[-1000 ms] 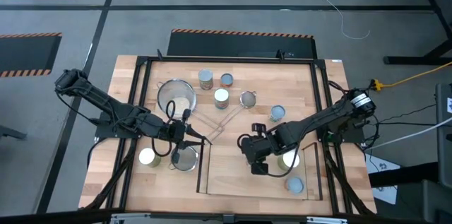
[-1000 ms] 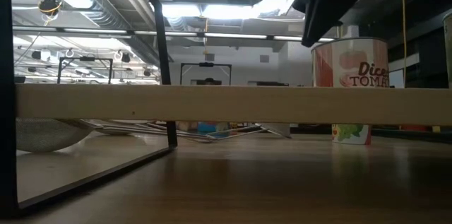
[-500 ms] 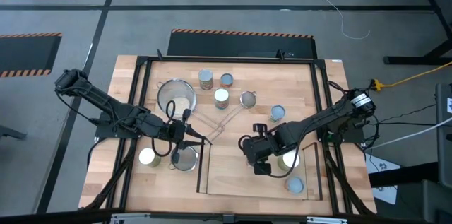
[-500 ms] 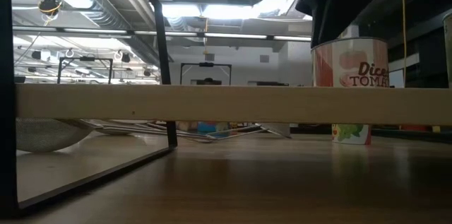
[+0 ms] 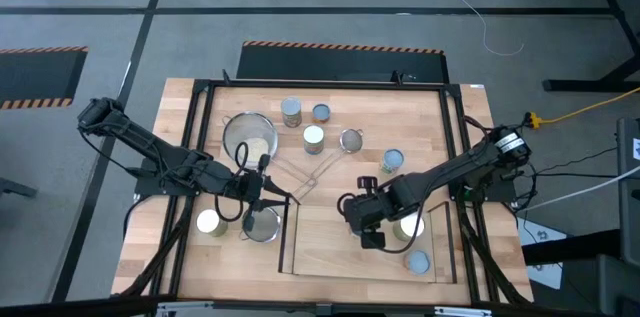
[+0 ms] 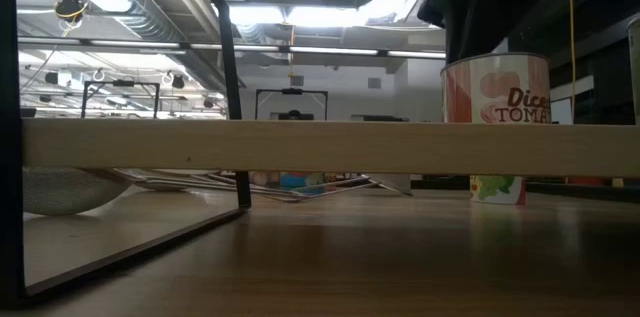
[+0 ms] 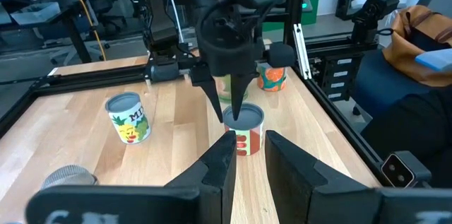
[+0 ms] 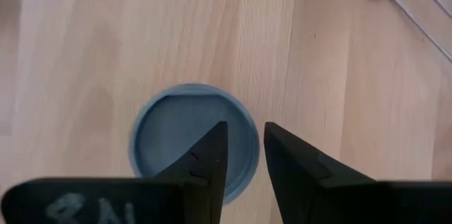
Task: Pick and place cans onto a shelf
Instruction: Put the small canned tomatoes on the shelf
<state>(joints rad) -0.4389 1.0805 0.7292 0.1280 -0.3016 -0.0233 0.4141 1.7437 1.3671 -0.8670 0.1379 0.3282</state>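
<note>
The shelf (image 5: 330,247) is a light-wood board at the table's near middle, seen edge-on in the low view (image 6: 300,147). My right gripper (image 8: 245,136) points down over a blue-grey-topped tomato can (image 8: 191,146) (image 6: 497,97) that stands upright on the shelf, its fingers a narrow gap apart. Beside it on the shelf stand a white-topped can (image 5: 408,225) and a blue-grey one (image 5: 418,262). Several more cans (image 5: 314,138) stand on the table behind. My left gripper (image 5: 283,197) hovers left of the shelf, narrowly open and holding nothing. My right gripper's fingertips (image 7: 236,114) come from above at the edge of the tomato can's top (image 7: 247,116). I cannot tell whether they touch it. The can stands upright with its base on the shelf.
A large round wire strainer (image 5: 250,137) and two smaller ones (image 5: 262,224) (image 5: 352,140) lie on the table, their long handles crossing near the shelf's far left corner (image 5: 310,172). A white-topped can (image 5: 210,222) stands at the near left. Black frame rails (image 5: 195,157) run along the table's sides.
My right gripper has tipped a little while staying in place. In the low view its dark body now stands more squarely above the tomato can than a second ago. The can has kept still.
</note>
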